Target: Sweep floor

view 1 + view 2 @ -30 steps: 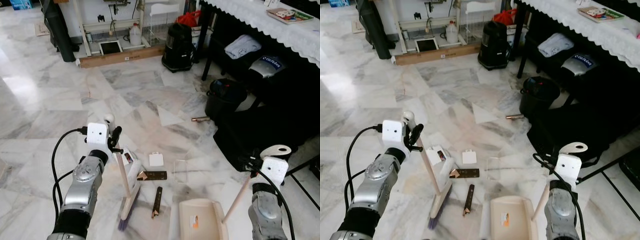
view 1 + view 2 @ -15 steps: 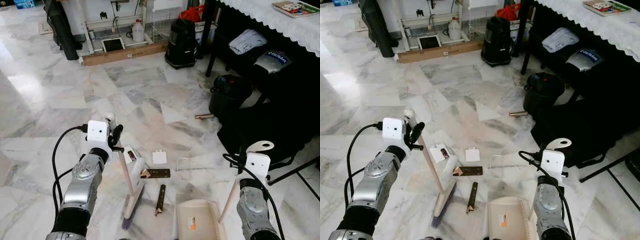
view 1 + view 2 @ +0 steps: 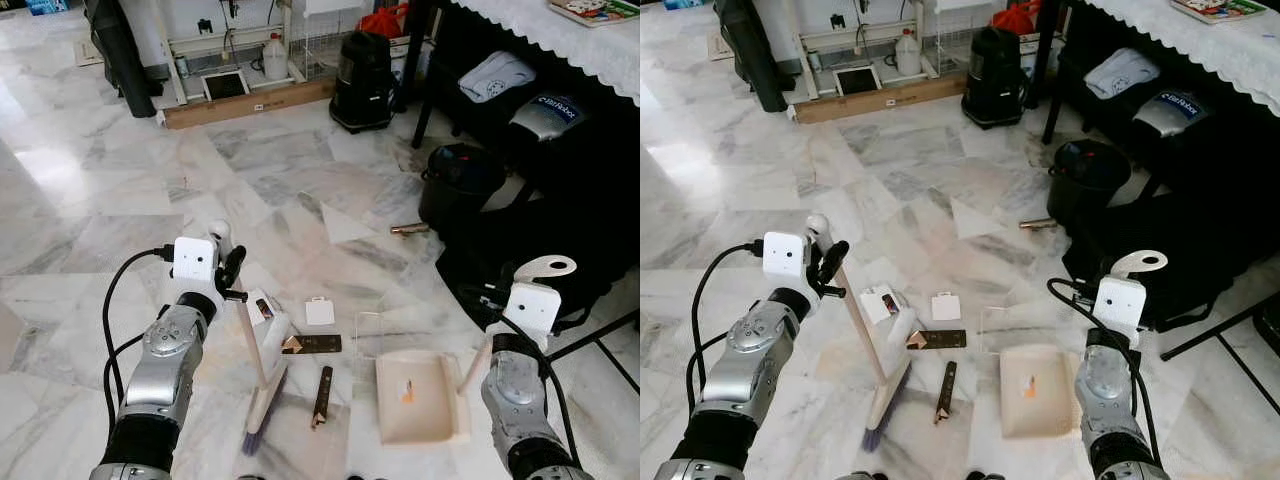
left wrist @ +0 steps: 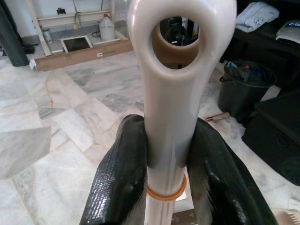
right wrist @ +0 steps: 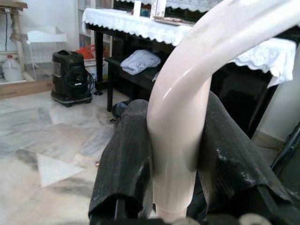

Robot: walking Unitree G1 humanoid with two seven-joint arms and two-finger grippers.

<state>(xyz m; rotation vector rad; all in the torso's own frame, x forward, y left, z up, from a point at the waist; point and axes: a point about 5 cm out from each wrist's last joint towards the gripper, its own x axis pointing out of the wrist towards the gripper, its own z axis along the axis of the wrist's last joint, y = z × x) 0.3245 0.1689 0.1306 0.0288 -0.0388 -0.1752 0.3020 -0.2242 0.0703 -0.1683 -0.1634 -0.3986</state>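
My left gripper [image 4: 166,154] is shut on the pale wooden broom handle [image 3: 247,330], just below its looped end. The broom head [image 3: 262,400] rests on the marble floor, tilted. My right gripper [image 5: 173,140] is shut on the cream handle [image 3: 474,366] of the dustpan [image 3: 418,397], which lies flat on the floor to the right of the broom. Between broom and dustpan lies litter: a white card [image 3: 320,312], a brown wrapper [image 3: 310,345], a dark stick [image 3: 321,396], a white packet [image 3: 268,318] and a clear plastic piece [image 3: 368,328].
A black bin [image 3: 462,185] and a black bag [image 3: 540,250] stand to the right under a table with a white lace cloth [image 3: 560,40]. A brown tube [image 3: 408,229] lies near the bin. A black vacuum [image 3: 362,65] and a wooden plank [image 3: 245,102] are farther back.
My right arm has pushed the dustpan forward and a little to the right, closer to the clear plastic piece. The broom has stayed about where it was.
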